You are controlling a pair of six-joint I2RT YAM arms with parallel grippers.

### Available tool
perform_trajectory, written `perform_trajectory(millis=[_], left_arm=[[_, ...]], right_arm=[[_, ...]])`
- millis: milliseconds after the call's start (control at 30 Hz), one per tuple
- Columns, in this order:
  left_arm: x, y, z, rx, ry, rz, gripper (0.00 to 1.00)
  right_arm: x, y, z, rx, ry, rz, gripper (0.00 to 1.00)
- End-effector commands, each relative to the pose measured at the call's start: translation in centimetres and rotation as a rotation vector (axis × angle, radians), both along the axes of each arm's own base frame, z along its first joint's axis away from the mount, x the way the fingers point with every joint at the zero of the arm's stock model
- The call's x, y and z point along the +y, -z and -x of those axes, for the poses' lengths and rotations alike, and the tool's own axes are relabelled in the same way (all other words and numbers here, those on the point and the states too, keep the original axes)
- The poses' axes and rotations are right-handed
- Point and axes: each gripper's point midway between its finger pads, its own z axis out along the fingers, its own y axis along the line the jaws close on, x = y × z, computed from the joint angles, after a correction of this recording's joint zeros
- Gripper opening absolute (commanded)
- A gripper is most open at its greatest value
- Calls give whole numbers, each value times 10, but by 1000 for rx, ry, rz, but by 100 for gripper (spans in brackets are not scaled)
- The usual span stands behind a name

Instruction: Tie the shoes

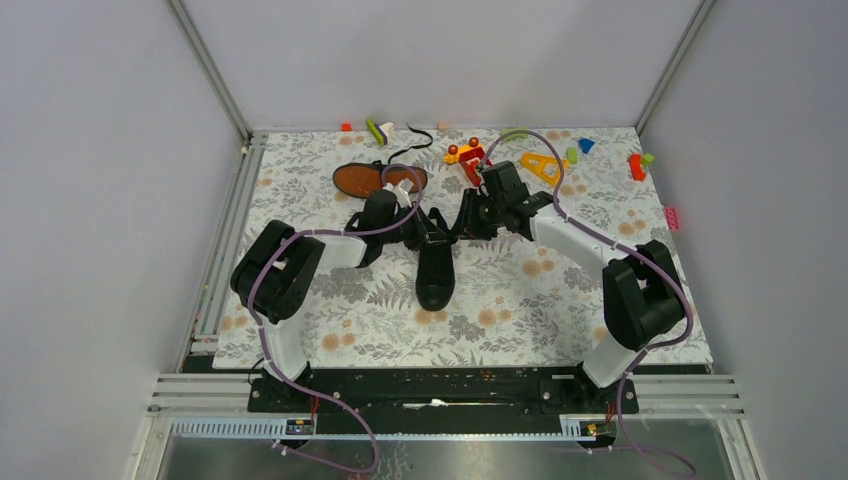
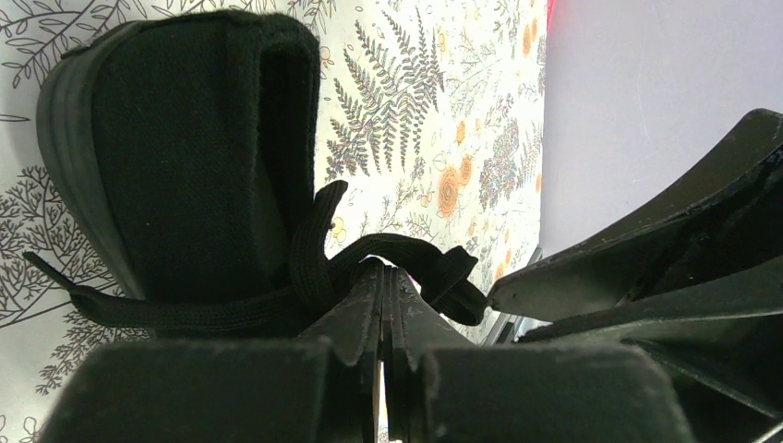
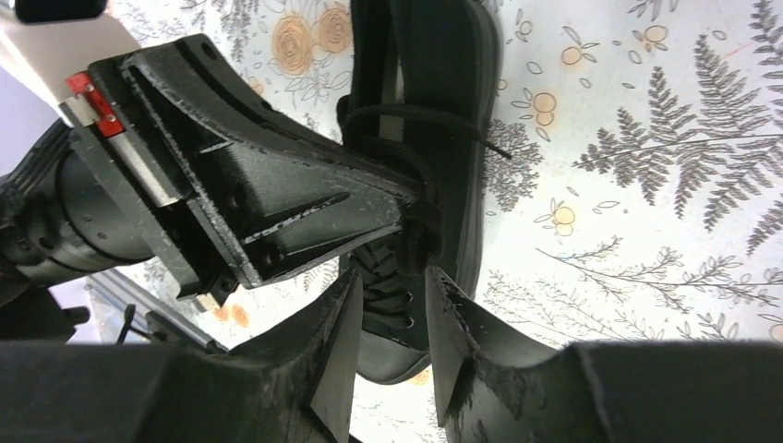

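— State of the left gripper (image 2: 383,277)?
— Clenched flat, pinching a thin black lace (image 2: 203,312) right at the tips. Drawn out sideways from the shoe, then looped over the closed tips.
— And the right gripper (image 3: 394,277)?
— Parted, grasping nothing. Hanging low over the eyelets, just beside the left tips and the little loop drooping from them. Hard to tell whether touching the shoe or only close above it.
— Where to look for the shoe being laced?
— Middle of the floral table (image 1: 520,310): upright shoe (image 1: 436,275), sole down, toe toward the arm bases, laced end up between the two grippers.
— And the second shoe (image 1: 378,180)?
— Farther back, beyond the left arm, tipped over with the flat orange-brown sole facing up. Partly hidden by the left wrist.
— Anything else on the table?
— Small colourful toy blocks (image 1: 465,158) strung along the far edge, apart from the upright shoe.
— Tied yet?
— Not yet. Loose lace ends trailing beside the shoe, plus that one small loop.
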Motion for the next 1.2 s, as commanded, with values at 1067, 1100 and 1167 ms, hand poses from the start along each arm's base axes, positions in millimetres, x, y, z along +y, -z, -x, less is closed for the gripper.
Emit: perform_trajectory(millis=[1067, 1100, 1167], left_arm=[[-3, -6, -1, -40, 30, 30, 0], [-3, -6, 0, -39, 31, 30, 0], [-3, -6, 0, -39, 31, 30, 0]], right_arm=[[3, -7, -5, -111, -82, 447, 38], [3, -7, -4, -109, -85, 449, 37], [5, -7, -5, -110, -88, 455, 37]])
